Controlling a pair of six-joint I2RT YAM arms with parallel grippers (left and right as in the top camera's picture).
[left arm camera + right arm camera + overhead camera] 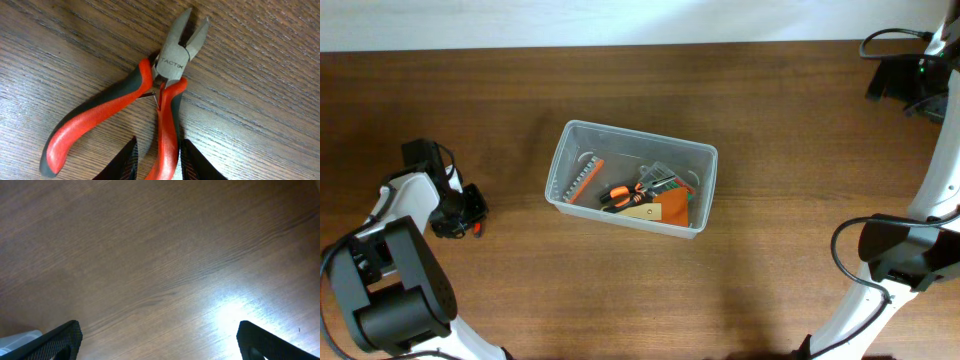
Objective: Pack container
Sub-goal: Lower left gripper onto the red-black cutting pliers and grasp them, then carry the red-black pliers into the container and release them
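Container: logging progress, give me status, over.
Left tool part open around pliers handle, pliers on table. Right tool open, empty. Container partly filled, nothing blocking the way.

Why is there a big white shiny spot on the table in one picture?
Right wrist view: that spot is light bouncing off the wooden table, and it hides the grain there. Left wrist view: no glare, and the side cutters are sharp enough to read their lettering. Overhead view: soft, even light, with no shiny spot on the container.
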